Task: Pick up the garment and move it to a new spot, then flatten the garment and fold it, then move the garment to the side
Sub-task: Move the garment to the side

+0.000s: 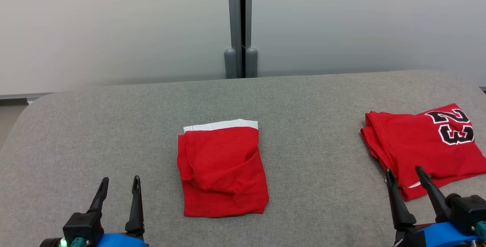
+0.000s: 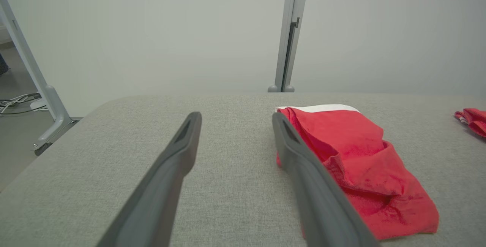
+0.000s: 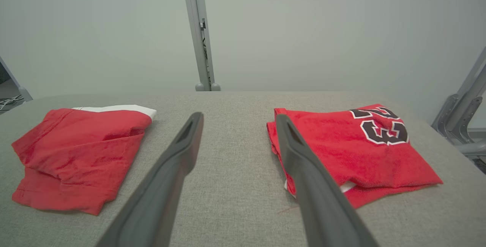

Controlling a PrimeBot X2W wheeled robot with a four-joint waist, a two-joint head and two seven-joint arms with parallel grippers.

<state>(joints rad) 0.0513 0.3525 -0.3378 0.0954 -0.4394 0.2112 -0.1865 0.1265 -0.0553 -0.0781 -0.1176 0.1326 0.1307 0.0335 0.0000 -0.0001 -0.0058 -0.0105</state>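
Starting nearest, found the left gripper [image 1: 120, 180] spread wide and empty over the grey table [image 1: 322, 144], well apart from any cloth. Saw the right gripper [image 1: 403, 170] likewise spread and empty, tips close by the near edge of the numbered jersey [image 1: 417, 144]. Saw the folded red garment [image 1: 222, 171] at the table's centre, between the two grippers, its white band [image 1: 220, 125] toward the far side. Judged the loose top flap likely to fall open if pinched through one layer only. Feared a snag on the jersey from a careless right-arm sweep.
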